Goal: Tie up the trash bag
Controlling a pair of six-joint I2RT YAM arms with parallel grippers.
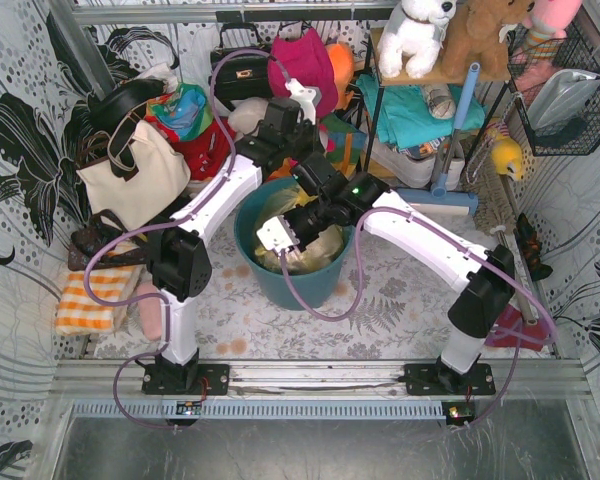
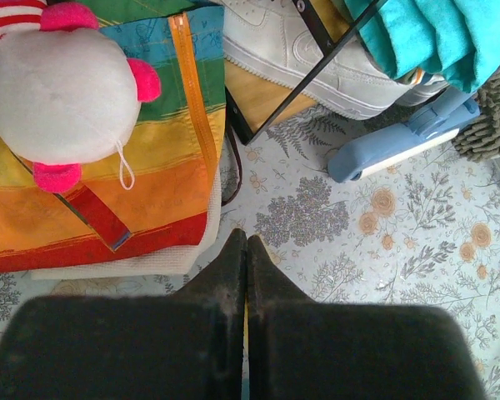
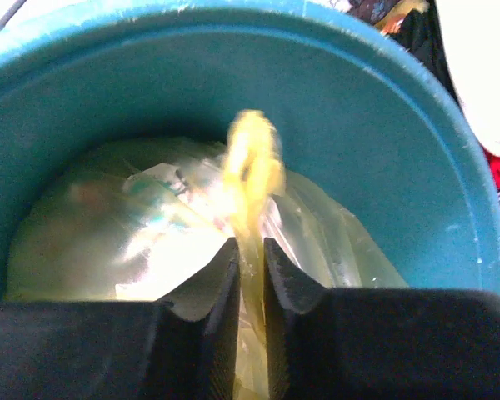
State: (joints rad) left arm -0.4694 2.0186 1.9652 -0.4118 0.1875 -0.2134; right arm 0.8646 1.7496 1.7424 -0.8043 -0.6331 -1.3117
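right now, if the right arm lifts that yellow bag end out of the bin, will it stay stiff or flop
Probably floppy: the bag is thin crinkled film, and its end is bunched into a limp twist between the right fingers. Likely light for its size: it looks puffy, mostly air, inside the bin. The glossy film may slip.

a teal bin point(image 1: 325, 285) stands mid-table with a yellow trash bag point(image 1: 320, 250) inside. the right gripper point(image 1: 283, 243) hangs over its mouth. the left arm point(image 1: 225, 190) stretches past the far rim, near a cream tote bag point(image 1: 130, 180).
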